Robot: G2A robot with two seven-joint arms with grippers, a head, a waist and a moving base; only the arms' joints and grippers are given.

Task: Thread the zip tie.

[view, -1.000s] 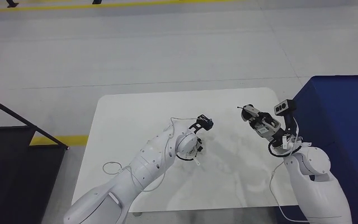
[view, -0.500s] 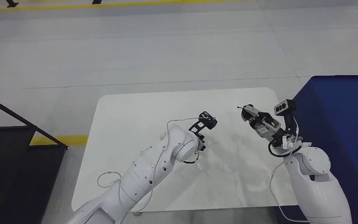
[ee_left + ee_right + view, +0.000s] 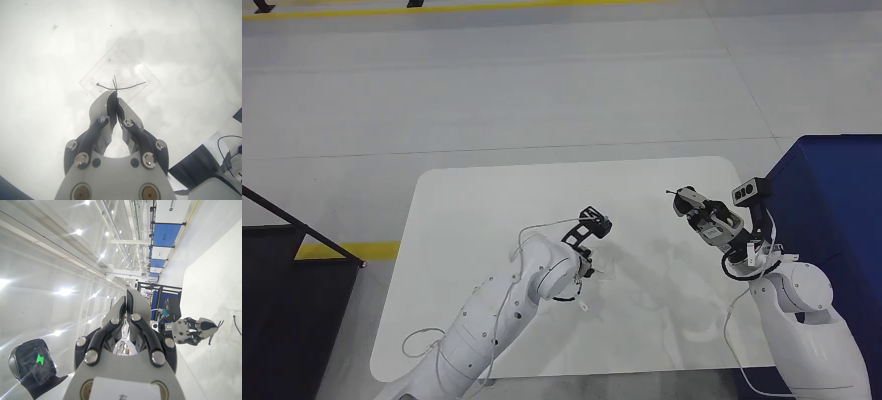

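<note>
Jaws of the left gripper (image 3: 115, 94) are pressed together, pinching a thin black zip tie (image 3: 114, 81). Two fine strands of it poke out past the fingertips, and more of it runs back between the pads. Seen from the right wrist, its small head hangs loose just beside those tips. Just beyond the same tips, a second zip tie (image 3: 122, 88) lies crosswise in a clear square tray (image 3: 98, 64) on the white table (image 3: 492, 220); whether the held strands touch it I cannot tell. Well off to the right of those jaws, the right gripper (image 3: 126, 298) is raised above the table with its jaws pressed together. No tie shows between its pads from its own wrist.
</note>
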